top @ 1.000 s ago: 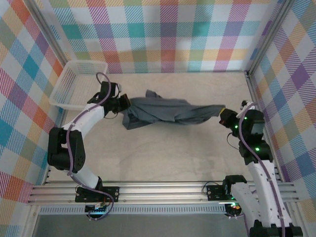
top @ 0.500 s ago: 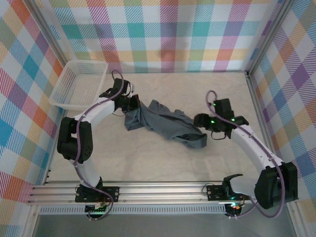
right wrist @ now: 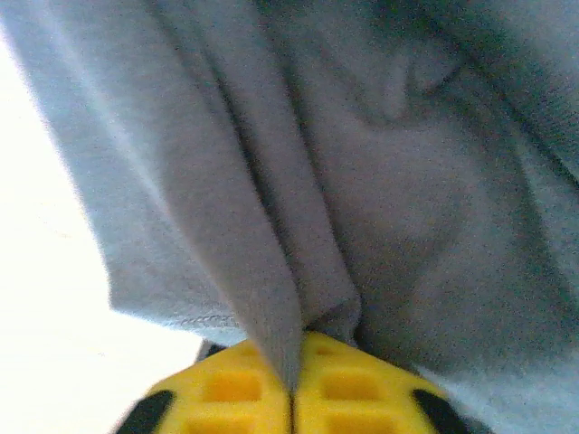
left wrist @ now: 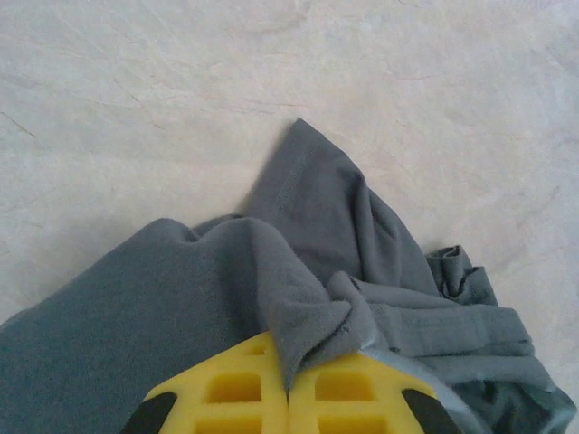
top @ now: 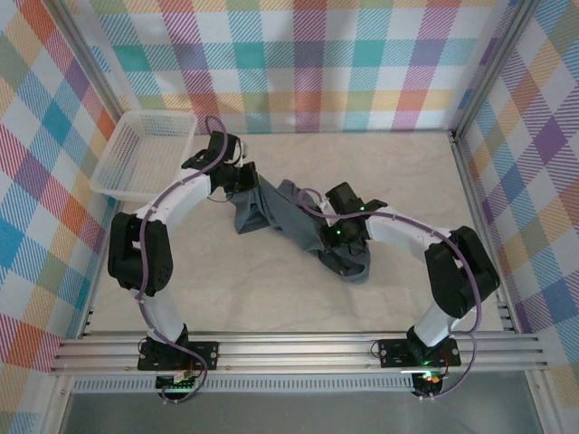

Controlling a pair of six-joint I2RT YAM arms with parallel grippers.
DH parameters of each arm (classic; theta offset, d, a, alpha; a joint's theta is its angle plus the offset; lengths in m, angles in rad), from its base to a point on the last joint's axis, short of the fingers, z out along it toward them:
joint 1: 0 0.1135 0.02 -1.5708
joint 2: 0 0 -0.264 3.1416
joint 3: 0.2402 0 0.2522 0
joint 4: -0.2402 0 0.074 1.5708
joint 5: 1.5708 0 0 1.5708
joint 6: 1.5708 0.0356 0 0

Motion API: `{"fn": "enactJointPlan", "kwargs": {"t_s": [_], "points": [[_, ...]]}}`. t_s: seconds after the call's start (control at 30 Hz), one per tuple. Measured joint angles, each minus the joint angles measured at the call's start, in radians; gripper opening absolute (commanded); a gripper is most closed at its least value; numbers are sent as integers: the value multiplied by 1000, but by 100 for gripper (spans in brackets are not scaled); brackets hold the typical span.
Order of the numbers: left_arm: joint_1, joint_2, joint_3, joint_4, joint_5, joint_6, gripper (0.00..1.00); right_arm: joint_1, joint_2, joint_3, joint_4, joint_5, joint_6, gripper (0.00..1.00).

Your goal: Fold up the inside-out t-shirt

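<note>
Fold barely begun, by my read. The t-shirt (top: pixel 271 215) lies mid-table as a crumpled, stretched-out heap running from upper left to lower right. It is not spread flat and has no clean crease or stacked layer. I can't make out a white tag, or which side of the cloth faces out.

The left gripper (top: pixel 246 185) is at the shirt's upper-left end. In the left wrist view its yellow pads are pressed together with a bunched ridge of cloth nipped between them. The right gripper (top: pixel 336 237) sits on the lower-right end. The right wrist view shows its pads closed too, with a fold of fabric caught in the seam. Both are pinching the shirt, neither stands wide.

Left to do, I'd judge: pretty much everything. Spread it flat, square the sleeves and hem, then fold.

Only container is the white mesh basket (top: pixel 113 192), at the table's (top: pixel 271 307) far-left corner, apart from the shirt. Nothing in it that I can see.
</note>
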Motion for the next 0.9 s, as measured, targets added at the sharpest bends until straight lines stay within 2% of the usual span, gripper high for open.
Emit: {"fn": "enactJointPlan", "kwargs": {"t_s": [0.03,0.07,0.2,0.23,0.3,0.43,0.53,0.63,0.7,0.8,0.9], "points": [[0,12,19,-6,-7,1,1,-2,-32,6,-6,-27,5,0],[2,23,37,-10,-15,4,7,-2,-75,14,-13,-65,10,0],[11,76,122,-2,-47,30,46,-23,-251,89,-31,-262,45,0],[15,80,132,3,-51,34,54,-33,-288,117,-29,-310,59,0],[22,76,133,14,-56,42,63,-63,-340,159,-13,-393,87,0],[26,-34,22,88,-55,67,67,-114,-354,181,34,-496,139,0],[11,-262,-195,154,-46,105,68,-126,-304,180,46,-536,152,0],[-66,-497,-392,220,-22,204,68,-126,-253,180,51,-573,153,0],[-143,-594,-486,244,-2,296,69,-127,-230,180,53,-595,152,0],[-227,-600,-555,237,21,415,72,-130,-217,180,53,-629,151,0],[-245,-474,-562,234,14,472,80,-131,-217,182,53,-660,151,0]]}}
